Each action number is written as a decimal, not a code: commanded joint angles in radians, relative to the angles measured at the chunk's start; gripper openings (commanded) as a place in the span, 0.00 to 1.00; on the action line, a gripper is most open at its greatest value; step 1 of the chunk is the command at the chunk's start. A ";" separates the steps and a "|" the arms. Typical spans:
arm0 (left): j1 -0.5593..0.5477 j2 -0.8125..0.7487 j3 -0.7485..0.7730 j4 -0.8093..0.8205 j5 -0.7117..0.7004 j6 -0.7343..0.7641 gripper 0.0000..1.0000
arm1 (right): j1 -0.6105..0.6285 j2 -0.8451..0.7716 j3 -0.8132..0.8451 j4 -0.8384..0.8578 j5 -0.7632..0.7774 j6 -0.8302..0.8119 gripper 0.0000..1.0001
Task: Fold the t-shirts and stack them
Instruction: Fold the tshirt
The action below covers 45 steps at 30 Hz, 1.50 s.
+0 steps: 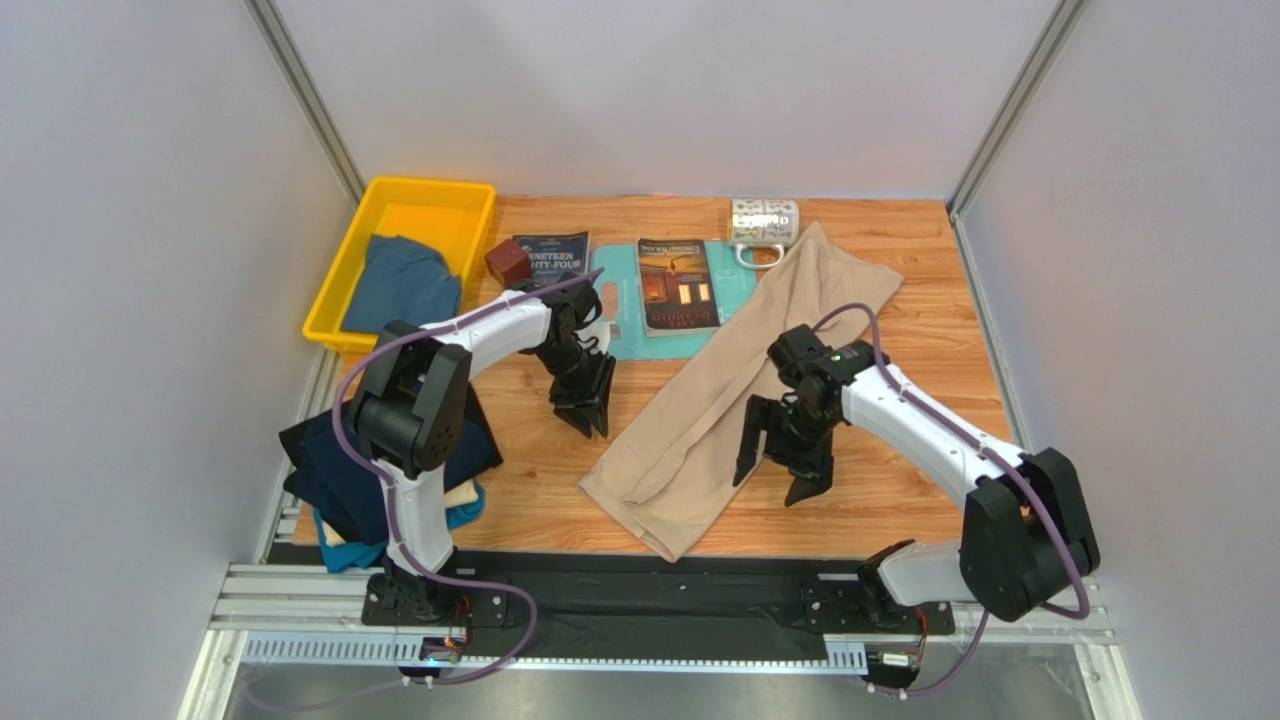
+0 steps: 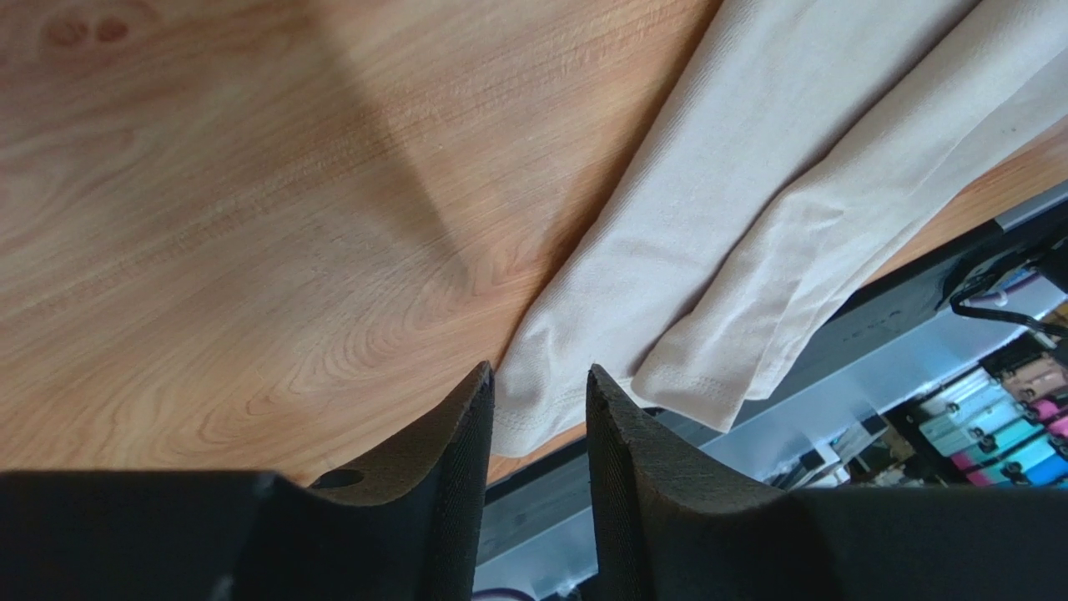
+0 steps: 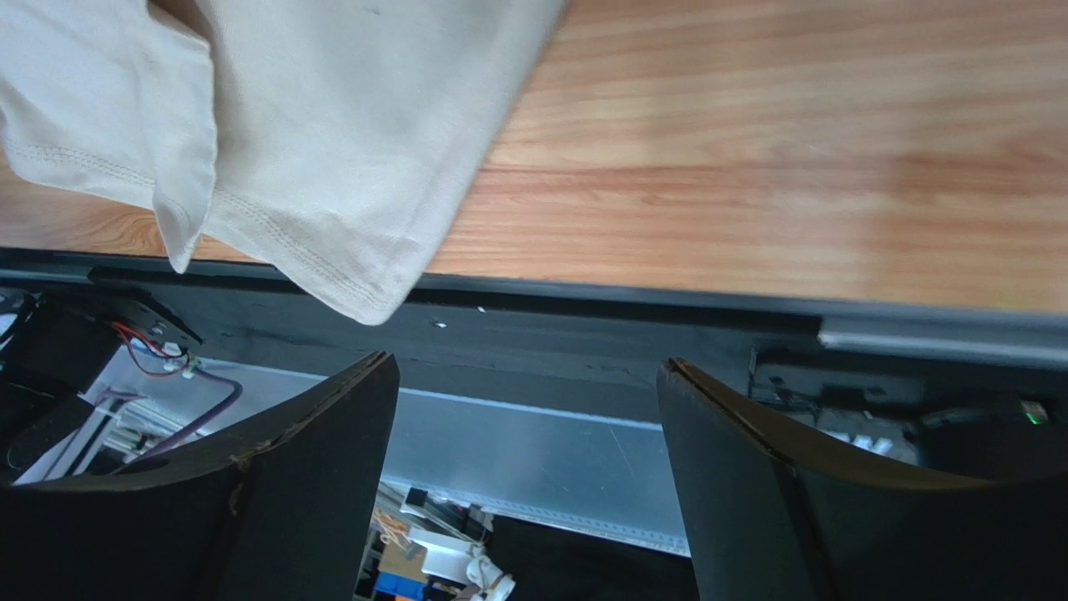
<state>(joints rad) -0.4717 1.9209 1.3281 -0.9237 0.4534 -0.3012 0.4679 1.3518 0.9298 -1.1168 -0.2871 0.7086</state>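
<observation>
- Hovering over the tabletop (image 1: 939,300), both jaws empty: left jaws narrowly parted, right jaws wide.
- Beige t-shirt (image 1: 699,413) lies in a long diagonal strip between my arms, hem at the near edge.
- Navy t-shirt (image 1: 316,480) piled far left.

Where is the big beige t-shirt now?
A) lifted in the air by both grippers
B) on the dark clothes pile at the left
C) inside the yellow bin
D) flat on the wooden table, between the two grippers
D: the beige t-shirt lies as a long diagonal strip on the wooden table, with the left gripper and right gripper on either side, both open and empty.
</observation>
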 commanded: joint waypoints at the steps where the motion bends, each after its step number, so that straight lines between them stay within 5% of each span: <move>1: -0.001 -0.013 0.043 0.014 -0.024 0.000 0.40 | 0.037 0.071 -0.058 0.195 -0.084 -0.001 0.81; 8: 0.001 -0.019 0.154 -0.073 -0.053 0.025 0.46 | 0.048 0.181 -0.062 0.227 -0.167 -0.100 0.83; 10: 0.001 0.009 0.158 -0.086 -0.024 0.039 0.46 | 0.061 0.152 -0.088 0.267 -0.164 -0.090 0.91; 28: 0.001 -0.010 -0.073 0.134 0.106 -0.029 0.46 | 0.141 0.144 -0.258 0.606 -0.273 -0.005 0.96; 45: 0.001 0.004 -0.274 0.295 0.157 -0.050 0.45 | 0.360 0.204 -0.387 0.854 -0.139 0.180 0.95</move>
<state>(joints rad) -0.4686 1.9194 1.1175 -0.7132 0.6445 -0.3588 0.7944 1.4940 0.5957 -0.3634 -0.6495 0.9012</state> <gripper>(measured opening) 0.449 0.949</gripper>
